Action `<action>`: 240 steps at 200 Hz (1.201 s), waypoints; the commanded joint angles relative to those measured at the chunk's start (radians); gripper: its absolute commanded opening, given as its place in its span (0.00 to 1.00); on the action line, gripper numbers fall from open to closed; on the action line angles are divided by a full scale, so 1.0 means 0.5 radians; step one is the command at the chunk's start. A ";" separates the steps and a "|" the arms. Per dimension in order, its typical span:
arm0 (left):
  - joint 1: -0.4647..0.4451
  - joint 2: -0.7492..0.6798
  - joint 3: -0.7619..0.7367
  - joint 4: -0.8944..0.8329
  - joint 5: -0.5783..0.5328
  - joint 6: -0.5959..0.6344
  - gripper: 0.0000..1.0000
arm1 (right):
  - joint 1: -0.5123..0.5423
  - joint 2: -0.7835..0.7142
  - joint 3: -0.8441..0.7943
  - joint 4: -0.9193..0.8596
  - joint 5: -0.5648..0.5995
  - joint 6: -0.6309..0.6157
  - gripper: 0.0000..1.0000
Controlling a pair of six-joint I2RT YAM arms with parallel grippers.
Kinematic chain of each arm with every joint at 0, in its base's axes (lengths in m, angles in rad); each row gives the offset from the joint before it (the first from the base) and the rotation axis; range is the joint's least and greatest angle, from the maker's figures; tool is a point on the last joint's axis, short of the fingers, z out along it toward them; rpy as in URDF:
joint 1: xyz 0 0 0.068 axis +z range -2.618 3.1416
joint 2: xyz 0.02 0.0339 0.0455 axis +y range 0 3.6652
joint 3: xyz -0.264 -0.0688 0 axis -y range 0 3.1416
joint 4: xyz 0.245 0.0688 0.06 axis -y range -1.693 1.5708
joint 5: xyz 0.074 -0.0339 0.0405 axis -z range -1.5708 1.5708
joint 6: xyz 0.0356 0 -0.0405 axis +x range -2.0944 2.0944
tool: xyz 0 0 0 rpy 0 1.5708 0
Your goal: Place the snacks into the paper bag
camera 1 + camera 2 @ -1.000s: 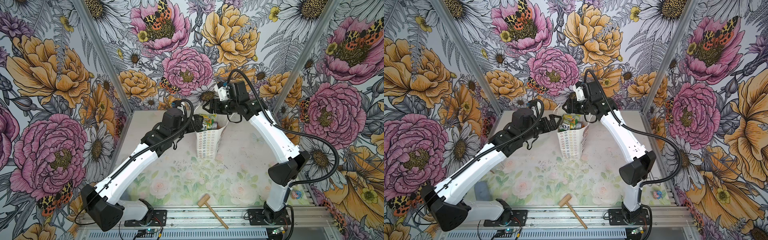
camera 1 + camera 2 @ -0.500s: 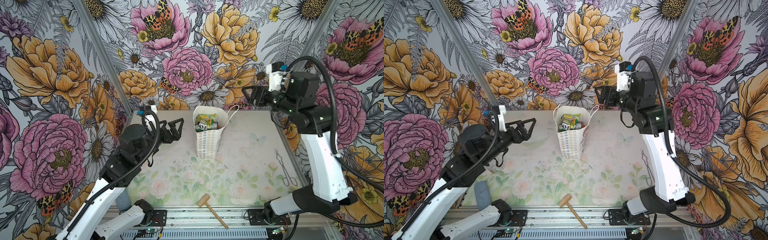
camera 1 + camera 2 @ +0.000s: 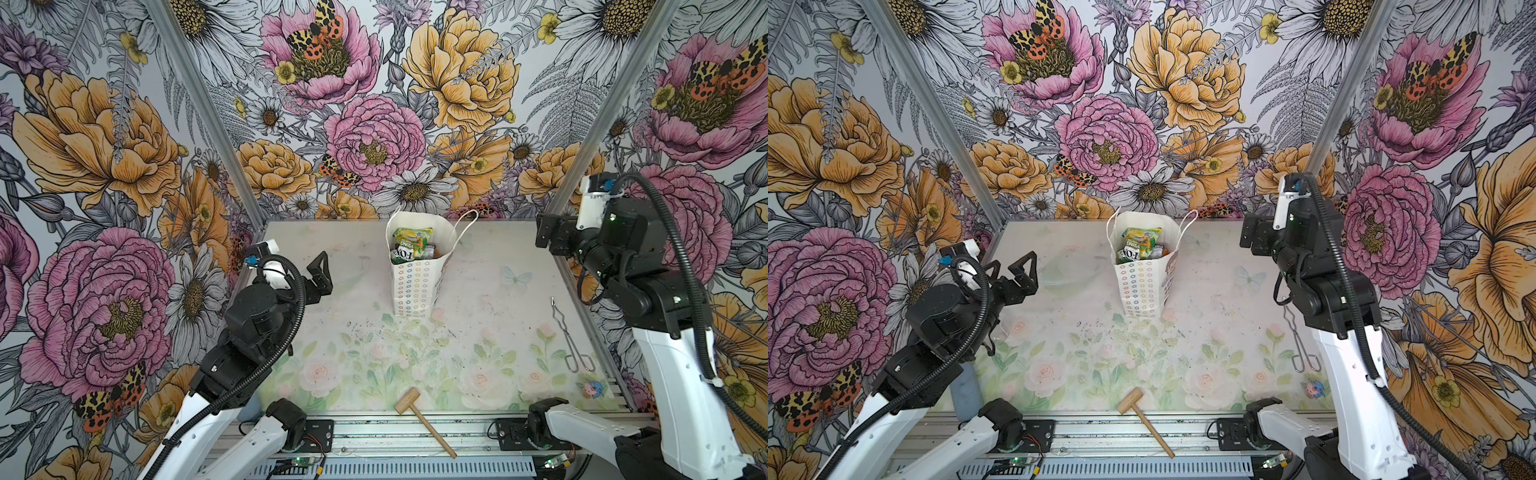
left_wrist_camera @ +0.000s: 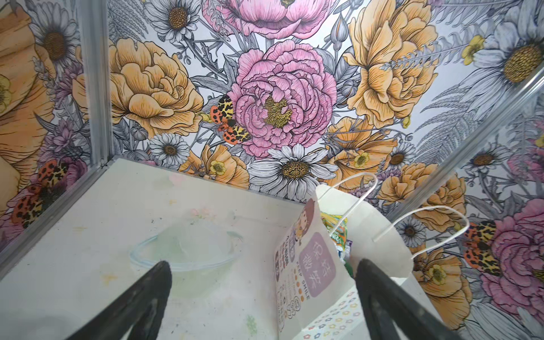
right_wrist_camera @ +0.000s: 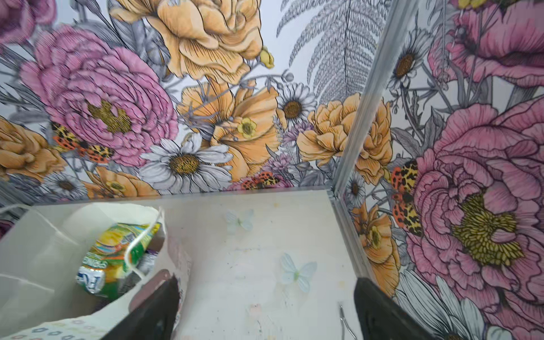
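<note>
The snacks point(image 3: 409, 247) sit inside the paper bag point(image 3: 412, 291), green and yellow packets heaped near its open mouth. The bag stands upright on the tabletop point(image 3: 478, 282). I see no packet outside the bag, though a tiny pink-and-blue thing point(image 3: 592, 388) far to the bag's front right is too small to tell.

Left of the bag, the left tool point(image 3: 1011, 266) has its jaws apart and empty. Right of the bag, the right tool point(image 5: 268, 281) is likewise spread, holding nothing. Metal tongs point(image 3: 568, 332) lie further right of the bag, and a wooden mallet point(image 3: 424, 419) lies in front of it.

The filling looks done. Any retreat should steer clear of the cord handles point(image 4: 429, 208), so the bag stays upright.
</note>
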 commanded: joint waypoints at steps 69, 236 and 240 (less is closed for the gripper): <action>0.212 -0.080 -0.456 0.563 0.011 0.585 0.99 | -0.341 -0.235 -1.216 1.120 -0.354 -0.193 1.00; 0.976 0.220 -1.048 1.250 0.711 0.771 0.99 | -0.487 0.409 -2.590 3.321 -0.445 -0.169 1.00; 0.986 0.226 -1.052 1.252 0.712 0.766 0.99 | -0.486 0.438 -2.592 3.340 -0.448 -0.171 1.00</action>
